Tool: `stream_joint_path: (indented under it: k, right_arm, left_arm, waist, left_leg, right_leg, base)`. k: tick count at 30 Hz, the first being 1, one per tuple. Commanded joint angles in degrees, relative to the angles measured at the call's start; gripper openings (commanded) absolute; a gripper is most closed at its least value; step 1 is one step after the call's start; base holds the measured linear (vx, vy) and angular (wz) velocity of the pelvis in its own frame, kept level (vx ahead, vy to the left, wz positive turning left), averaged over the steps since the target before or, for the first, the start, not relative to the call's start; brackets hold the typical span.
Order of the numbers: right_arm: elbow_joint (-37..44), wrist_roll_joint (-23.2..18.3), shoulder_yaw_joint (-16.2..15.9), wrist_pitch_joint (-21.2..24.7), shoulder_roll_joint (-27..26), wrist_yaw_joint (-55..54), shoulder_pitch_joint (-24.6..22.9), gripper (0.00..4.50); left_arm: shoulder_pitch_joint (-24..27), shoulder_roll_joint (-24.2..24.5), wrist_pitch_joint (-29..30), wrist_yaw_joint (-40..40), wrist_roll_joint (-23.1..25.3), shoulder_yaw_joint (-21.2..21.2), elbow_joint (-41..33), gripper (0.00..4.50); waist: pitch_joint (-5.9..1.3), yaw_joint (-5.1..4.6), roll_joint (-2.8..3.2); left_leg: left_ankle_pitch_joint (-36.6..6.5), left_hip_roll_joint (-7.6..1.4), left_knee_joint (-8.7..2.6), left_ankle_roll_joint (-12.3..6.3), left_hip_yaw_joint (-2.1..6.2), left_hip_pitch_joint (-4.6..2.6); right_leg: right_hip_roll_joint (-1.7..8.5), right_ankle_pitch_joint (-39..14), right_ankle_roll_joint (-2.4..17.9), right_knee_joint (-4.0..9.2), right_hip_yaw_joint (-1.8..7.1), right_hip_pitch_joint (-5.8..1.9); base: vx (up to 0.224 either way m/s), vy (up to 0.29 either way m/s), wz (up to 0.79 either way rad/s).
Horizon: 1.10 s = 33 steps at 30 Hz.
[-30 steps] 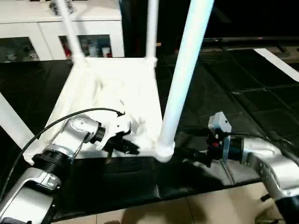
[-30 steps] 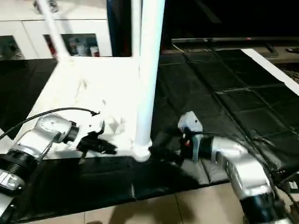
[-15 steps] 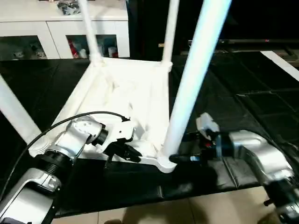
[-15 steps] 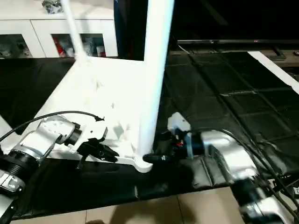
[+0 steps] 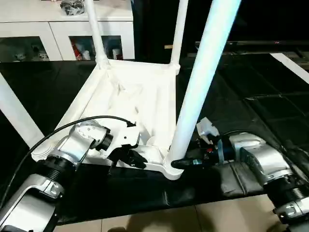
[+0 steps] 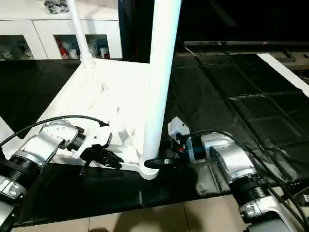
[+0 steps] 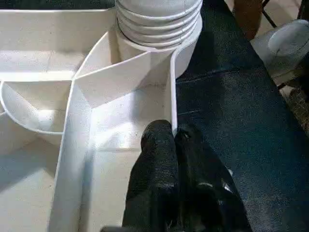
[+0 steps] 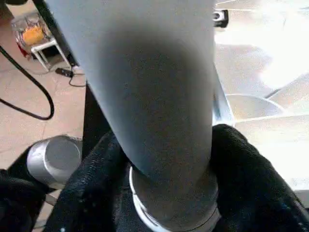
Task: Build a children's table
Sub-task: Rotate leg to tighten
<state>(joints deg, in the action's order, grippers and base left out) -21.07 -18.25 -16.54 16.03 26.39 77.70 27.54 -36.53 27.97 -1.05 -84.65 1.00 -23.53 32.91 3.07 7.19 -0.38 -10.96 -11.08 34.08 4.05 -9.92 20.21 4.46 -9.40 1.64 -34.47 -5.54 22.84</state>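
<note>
White cabinet [image 5: 58, 29] with glass doors set at the back, black mat [image 5: 270, 106] spread over the work table — beige tiles [image 5: 193, 220] exposed nearest

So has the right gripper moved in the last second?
Yes. The right gripper has closed in on the near leg, from clear of its base to straddling it at the corner socket.

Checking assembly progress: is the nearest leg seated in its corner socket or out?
In. The leg stands upright with its base inside the socket.

right gripper [image 6: 153, 163] at near leg [image 6: 159, 82] base | left gripper [image 6: 110, 159] on tabletop [image 6: 104, 104] rim (inverted)
</note>
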Motion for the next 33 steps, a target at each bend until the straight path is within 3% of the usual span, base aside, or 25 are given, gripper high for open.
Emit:
stream_joint_path:
  k: [1,4,5,8,9,10,11,12,14,16,17,18,19,21,22,25,28,30,31,33]
  right_arm:
    - [-0.5,-0.4,-0.2,0.4,-0.1,0.8,1.1,2.22]
    - [-0.4,-0.7,-0.2,0.6,-0.4,1.0,0.7,2.12]
    - [0.0,-0.7,0.2,0.6,-0.7,0.4,0.1,2.1]
    - [1.1,-0.9,1.0,1.2,-1.4,-1.3,-1.0,2.08]
    - [2.2,-0.4,1.2,1.1,-1.8,-3.3,-1.9,2.07]
    - [3.3,0.7,1.5,1.4,-2.6,-6.7,-3.0,2.06]
    - [3.8,2.1,2.0,1.6,-4.0,-11.6,-3.8,2.02]
    - [3.8,2.7,2.2,1.7,-4.8,-13.8,-3.9,2.02]
    - [3.1,3.8,3.2,2.4,-7.5,-19.7,-3.8,1.99]
    - [1.3,4.6,4.4,3.3,-10.5,-25.7,-2.8,1.97]
    - [0.1,5.1,5.0,3.6,-12.0,-28.5,-2.0,1.96]
    - [-4.2,6.6,6.5,3.9,-15.6,-36.3,0.7,1.96]
    - [-4.4,6.7,6.6,3.9,-15.8,-36.7,0.9,1.96]
    - [-7.9,7.3,7.8,4.0,-18.3,-41.9,3.3,1.96]
    - [-8.9,7.6,8.4,4.0,-19.3,-43.9,4.2,1.96]
    - [-10.9,9.8,8.4,2.7,-21.2,-47.0,6.1,1.96]
    - [-11.1,10.4,8.2,2.1,-21.6,-46.7,6.2,1.96]
    - [-11.1,10.0,8.7,2.0,-21.9,-46.2,5.9,1.96]
    - [-11.2,9.8,8.9,1.6,-21.9,-46.1,5.8,2.51]
    - [-11.4,9.5,9.3,0.9,-21.8,-45.7,5.5,2.64]
  left_arm:
    - [-0.6,-0.9,-1.1,-0.3,1.5,-1.8,0.1,0.0]
    - [-0.7,-1.5,0.1,1.5,1.6,-1.1,0.8,0.0]
    - [-1.0,-2.2,1.9,3.7,1.7,-0.4,1.3,0.0]
    - [-1.2,-3.5,5.7,7.0,1.5,0.9,1.4,0.0]
    - [-1.0,-4.4,8.9,8.9,0.4,2.1,0.3,0.0]
    - [-0.8,-5.5,12.7,11.1,-1.1,3.8,-1.3,0.0]
    - [-0.8,-6.8,16.4,14.0,-2.2,5.5,-2.8,0.0]
    - [-0.9,-7.2,17.5,15.3,-2.4,6.1,-3.2,0.0]
    - [-0.8,-8.2,20.6,17.8,-2.8,7.1,-4.9,0.0]
    - [-1.1,-9.7,23.3,20.7,-3.1,8.4,-5.7,0.0]
    - [-1.4,-10.6,24.4,22.6,-3.1,9.2,-5.8,0.0]
    - [-2.2,-13.1,26.4,27.0,-2.9,10.6,-5.4,0.0]
    - [-2.3,-13.3,26.5,27.2,-2.9,10.7,-5.4,0.0]
    - [-2.9,-15.3,27.2,30.8,-2.7,11.6,-4.9,0.0]
    - [-3.0,-16.2,27.9,32.1,-2.4,11.8,-5.1,0.0]
    - [-3.5,-18.2,27.8,35.6,-1.2,11.4,-4.9,0.0]
    - [-3.8,-18.3,27.0,36.4,-0.1,10.5,-4.8,0.0]
    - [-3.7,-18.0,27.0,36.3,0.3,10.2,-4.9,0.0]
    - [-3.5,-17.8,26.9,36.1,0.3,10.2,-5.0,0.0]
    - [-3.1,-16.9,26.5,35.3,0.2,9.9,-5.3,0.0]
  waist:
    - [-3.89,-0.36,-0.15]
    - [-3.83,-0.36,-0.18]
    - [-3.84,-0.27,0.29]
    - [-3.68,-0.45,0.09]
    - [-3.62,-0.4,0.33]
    - [-3.49,-0.52,0.08]
    - [-3.47,-0.61,0.46]
    - [-3.48,-0.86,0.2]
    - [-3.49,-1.67,0.37]
    - [-3.54,-2.87,0.12]
    - [-3.61,-3.05,0.2]
    - [-3.76,-3.64,0.5]
    - [-3.83,-4.33,0.35]
    - [-3.84,-4.78,0.38]
    - [-3.94,-5.0,0.11]
    - [-4.28,-4.95,-0.05]
    - [-4.44,-4.55,0.2]
    - [-4.39,-4.47,0.16]
    - [-4.3,-4.48,0.25]
    - [-4.16,-4.5,0.26]
  left_leg:
    - [-10.7,-2.47,-3.89,-1.65,0.36,-0.47]
    - [-11.2,-2.44,-3.9,-1.52,0.36,-0.53]
    - [-11.4,-2.48,-3.92,-1.35,0.43,-0.65]
    - [-12.6,-2.52,-3.97,-1.07,0.31,-0.86]
    - [-13.4,-2.45,-3.98,-0.83,0.36,-0.96]
    - [-14.2,-2.3,-4.02,-0.7,0.47,-0.93]
    - [-14.2,-2.46,-4.18,-0.15,0.57,-0.84]
    - [-14.0,-2.27,-4.15,0.16,0.68,-0.8]
    - [-14.1,-1.98,-4.35,0.69,1.04,-0.19]
    - [-13.4,-1.71,-4.34,0.52,1.21,0.6]
    - [-13.4,-1.57,-4.19,0.41,1.2,0.48]
    - [-13.1,-1.52,-4.07,0.47,1.24,0.44]
    - [-12.6,-1.37,-3.95,0.7,1.28,0.58]
    - [-12.1,-1.35,-3.83,-0.06,1.14,0.48]
    - [-11.7,-1.33,-3.7,-0.56,1.03,0.52]
    - [-8.3,-1.54,-3.53,-1.8,0.85,0.6]
    - [-5.0,-1.61,-3.37,-3.58,0.66,0.56]
    - [-4.3,-1.7,-3.41,-4.23,0.66,0.61]
    - [-4.9,-1.74,-3.47,-4.25,0.65,0.54]
    - [-6.5,-1.76,-3.54,-3.86,0.59,0.38]
  right_leg:
    - [4.4,-18.3,10.0,4.26,3.24,-2.89]
    - [4.38,-19.9,9.3,4.48,3.23,-2.8]
    - [4.41,-19.8,9.5,4.43,3.26,-2.71]
    - [4.32,-20.1,10.0,4.59,3.33,-2.56]
    - [4.39,-21.6,9.8,4.73,3.3,-2.59]
    - [4.44,-24.0,9.0,5.11,3.17,-2.66]
    - [4.52,-24.2,8.7,4.93,3.29,-2.85]
    - [4.46,-24.8,8.3,5.11,3.14,-2.67]
    - [4.48,-27.2,7.0,5.22,2.73,-3.15]
    - [4.4,-28.8,5.1,5.56,2.41,-3.47]
    - [4.39,-28.9,5.0,5.76,2.33,-3.34]
    - [4.37,-27.7,5.5,5.72,2.38,-3.22]
    - [4.23,-26.4,6.4,5.51,2.25,-3.2]
    - [4.07,-24.8,7.0,5.52,2.36,-3.08]
    - [3.97,-23.3,7.6,5.43,2.39,-3.17]
    - [3.87,-15.9,9.8,4.48,2.73,-3.24]
    - [3.9,-9.1,11.9,3.72,2.92,-3.41]
    - [3.94,-7.3,12.7,3.48,2.91,-3.56]
    - [4.0,-7.9,12.9,3.59,2.88,-3.54]
    - [4.08,-10.3,12.6,3.92,2.9,-3.48]
  base:
    - [0.0,0.0,0.0]
    - [0.0,0.0,0.0]
    - [0.0,0.0,0.0]
    - [0.0,0.0,0.0]
    - [0.0,0.0,0.0]
    - [0.0,0.0,0.0]
    - [0.0,0.0,0.0]
    - [0.0,0.0,0.0]
    - [0.0,0.0,0.0]
    - [0.0,0.0,0.0]
    - [0.0,0.0,0.0]
    - [0.0,0.0,0.0]
    - [0.0,0.0,0.0]
    - [0.0,0.0,0.0]
    - [0.0,0.0,0.0]
    - [0.0,0.0,0.0]
    - [0.0,0.0,0.0]
    - [0.0,0.0,0.0]
    - [0.0,0.0,0.0]
    - [0.0,0.0,0.0]
